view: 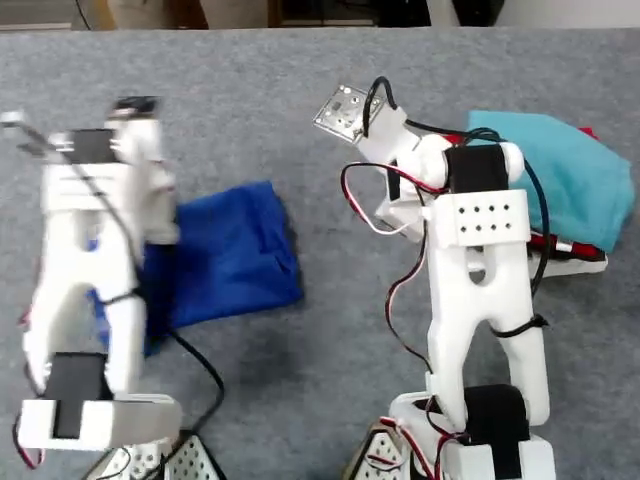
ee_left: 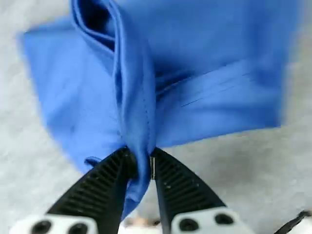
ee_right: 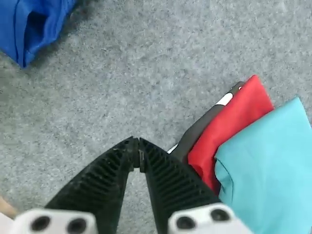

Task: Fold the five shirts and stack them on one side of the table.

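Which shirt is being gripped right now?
The blue shirt: the left gripper is shut on a fold of it. The teal shirt and red shirt lie stacked beside the right gripper, untouched.

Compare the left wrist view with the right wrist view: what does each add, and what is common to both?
The left wrist view adds the left gripper, shut on a fold of the blue shirt. The right wrist view adds the right gripper, shut on nothing over the table, beside a stack with a teal shirt on a red shirt and a dark layer beneath. Common to both: the blue shirt and the grey table.
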`<act>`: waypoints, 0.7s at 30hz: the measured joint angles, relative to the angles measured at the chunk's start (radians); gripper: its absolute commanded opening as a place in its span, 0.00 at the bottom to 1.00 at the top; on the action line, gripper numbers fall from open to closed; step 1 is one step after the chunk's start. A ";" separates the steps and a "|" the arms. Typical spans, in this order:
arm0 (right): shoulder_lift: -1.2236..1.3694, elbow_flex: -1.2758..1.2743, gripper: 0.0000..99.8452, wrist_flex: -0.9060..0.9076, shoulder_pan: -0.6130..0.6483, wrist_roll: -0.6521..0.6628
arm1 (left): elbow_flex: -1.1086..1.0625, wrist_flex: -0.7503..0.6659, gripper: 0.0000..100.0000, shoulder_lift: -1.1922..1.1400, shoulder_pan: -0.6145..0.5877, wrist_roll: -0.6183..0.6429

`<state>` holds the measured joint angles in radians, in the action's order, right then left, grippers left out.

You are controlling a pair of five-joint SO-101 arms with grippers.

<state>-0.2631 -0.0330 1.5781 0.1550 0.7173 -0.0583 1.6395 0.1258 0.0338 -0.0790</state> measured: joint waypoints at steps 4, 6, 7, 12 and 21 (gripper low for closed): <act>0.000 0.000 0.00 0.000 -0.015 0.000 | -0.009 -0.153 0.02 -0.058 0.137 0.150; 0.000 0.000 0.00 0.000 -0.038 0.000 | -0.011 -0.230 0.02 -0.121 0.166 0.207; 0.000 0.000 0.00 0.000 -0.046 0.000 | -0.011 -0.261 0.02 -0.150 0.172 0.227; 0.000 0.000 0.00 0.000 -0.074 0.000 | -0.005 -0.313 0.02 -0.241 0.226 0.258; 0.000 0.000 0.00 0.000 -0.072 0.000 | 0.098 -0.316 0.08 -0.258 0.258 0.338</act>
<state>-0.2631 -0.0330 1.5781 0.0829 0.7173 0.0399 1.3234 -0.1320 0.2915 0.2585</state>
